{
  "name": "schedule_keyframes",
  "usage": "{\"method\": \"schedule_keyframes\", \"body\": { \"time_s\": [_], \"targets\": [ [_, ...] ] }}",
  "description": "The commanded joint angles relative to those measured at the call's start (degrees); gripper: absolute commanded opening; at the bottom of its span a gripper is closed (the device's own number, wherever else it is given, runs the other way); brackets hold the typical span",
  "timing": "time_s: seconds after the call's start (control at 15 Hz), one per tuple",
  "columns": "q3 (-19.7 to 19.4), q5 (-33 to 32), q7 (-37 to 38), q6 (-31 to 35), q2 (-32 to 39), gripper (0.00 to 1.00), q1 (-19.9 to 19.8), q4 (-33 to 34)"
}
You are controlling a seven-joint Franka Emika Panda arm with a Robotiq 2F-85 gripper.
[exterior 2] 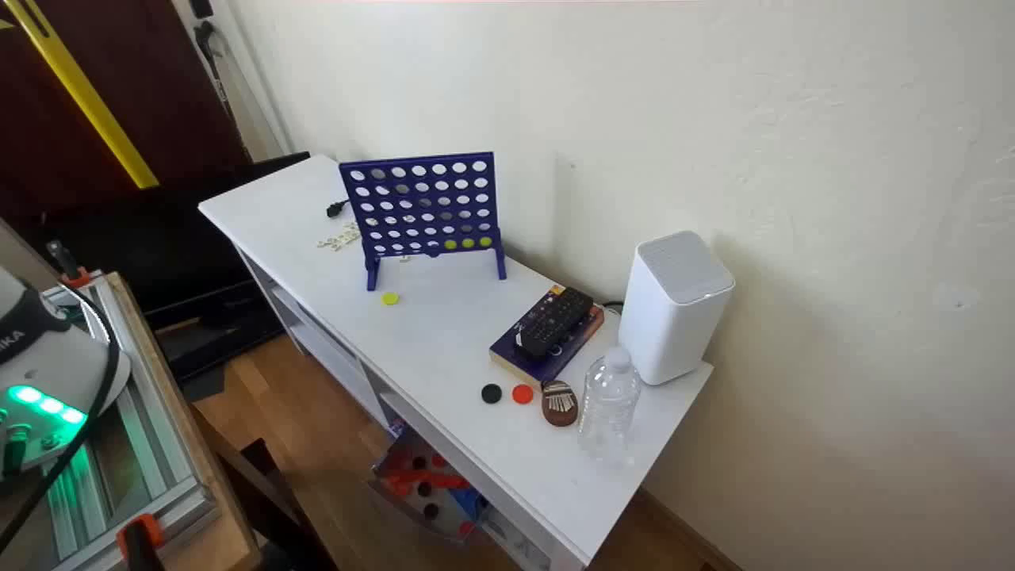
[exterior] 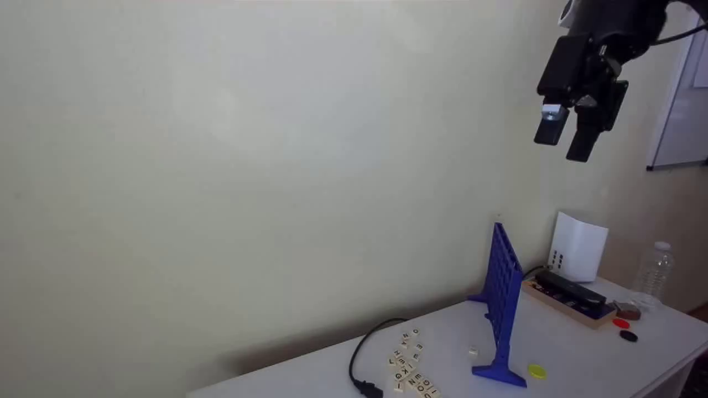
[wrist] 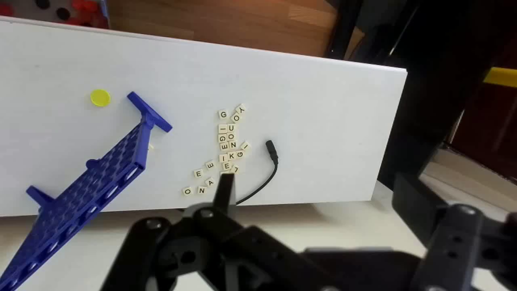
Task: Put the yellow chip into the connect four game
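Observation:
The yellow chip lies flat on the white table near the board's near foot, in both exterior views [exterior: 536, 371] [exterior 2: 390, 299] and in the wrist view [wrist: 100, 98]. The connect four game stands upright, a blue grid board, in both exterior views [exterior: 503, 284] [exterior 2: 413, 196] and in the wrist view [wrist: 109, 165]. In an exterior view, yellow chips sit in 3 slots of its bottom row. My gripper is open and empty, high above the table, in an exterior view [exterior: 563, 146] and the wrist view [wrist: 315, 190]. It is well apart from chip and board.
Letter tiles [wrist: 226, 146] and a black cable [wrist: 272, 152] lie beside the board. A book [exterior 2: 507, 353] with a remote [exterior 2: 555, 321], black chip [exterior 2: 492, 393], red chip [exterior 2: 522, 394], brown thumb piano [exterior 2: 560, 404], bottle [exterior 2: 610, 396] and white box [exterior 2: 674, 317] stand farther along. A wall runs behind.

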Motion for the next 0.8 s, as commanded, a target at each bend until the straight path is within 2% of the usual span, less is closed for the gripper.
{"method": "schedule_keyframes", "body": {
  "time_s": [0.0,0.4,0.73],
  "targets": [
    [0.7,0.4,-0.4,-0.3,0.0,1.00,-0.9,0.1],
    [0.7,0.4,-0.4,-0.3,0.0,1.00,-0.9,0.1],
    [-0.3,-3.0,3.0,2.0,-0.7,1.00,-6.9,-2.2]
  ]
}}
